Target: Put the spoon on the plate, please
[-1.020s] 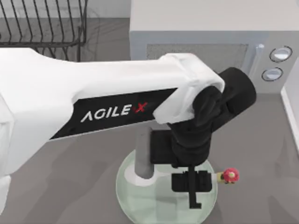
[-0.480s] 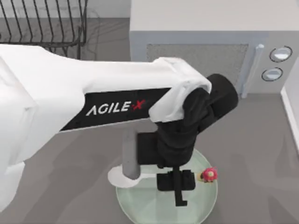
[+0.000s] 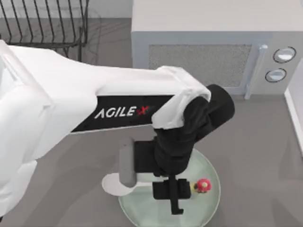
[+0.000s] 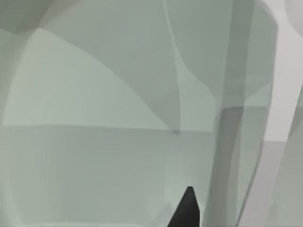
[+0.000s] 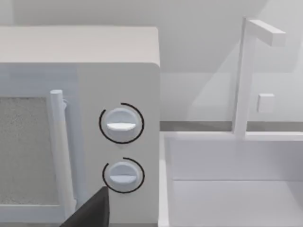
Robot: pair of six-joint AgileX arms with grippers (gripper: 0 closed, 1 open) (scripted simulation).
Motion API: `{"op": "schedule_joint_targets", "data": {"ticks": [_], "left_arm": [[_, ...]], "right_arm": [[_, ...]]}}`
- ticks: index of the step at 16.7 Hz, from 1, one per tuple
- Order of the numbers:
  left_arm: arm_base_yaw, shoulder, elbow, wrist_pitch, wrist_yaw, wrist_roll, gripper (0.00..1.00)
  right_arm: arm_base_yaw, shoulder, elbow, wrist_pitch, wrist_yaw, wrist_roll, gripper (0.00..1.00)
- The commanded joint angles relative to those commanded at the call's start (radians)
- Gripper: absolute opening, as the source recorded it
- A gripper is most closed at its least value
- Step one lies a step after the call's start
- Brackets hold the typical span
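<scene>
My left arm reaches across the table, and its gripper (image 3: 173,193) hangs low over the pale-green plate (image 3: 142,210) at the front middle. It is shut on the spoon, whose red-pink knob (image 3: 203,185) sticks out to the gripper's right, over the plate's right part. The spoon's white bowl shows to the left of the wrist, at the plate's left rim. In the left wrist view the plate's glossy surface (image 4: 94,165) is very close, with one dark fingertip (image 4: 187,210) showing. A dark part of my right gripper (image 5: 90,215) shows in the right wrist view, facing the microwave's knobs.
A white microwave (image 3: 208,42) stands behind the plate, with its handle and two knobs (image 5: 121,123) on the right. A wire dish rack (image 3: 42,23) sits at the back left. A white sink (image 5: 232,189) with a faucet (image 5: 246,71) is at the right edge.
My left gripper has carried the spoon leftward and slightly toward the front. The red knob went from just outside the plate's right rim to over the plate.
</scene>
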Motion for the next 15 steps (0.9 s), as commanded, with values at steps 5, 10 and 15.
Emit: {"op": "schedule_joint_targets", "data": {"ticks": [5, 10, 15], "left_arm": [[0.0, 0.0, 0.0, 0.0, 0.0, 0.0, 0.45], [0.0, 0.0, 0.0, 0.0, 0.0, 0.0, 0.83], [0.0, 0.0, 0.0, 0.0, 0.0, 0.0, 1.0]], "right_arm": [[0.0, 0.0, 0.0, 0.0, 0.0, 0.0, 1.0], [0.0, 0.0, 0.0, 0.0, 0.0, 0.0, 1.0], [0.0, 0.0, 0.0, 0.0, 0.0, 0.0, 1.0]]}}
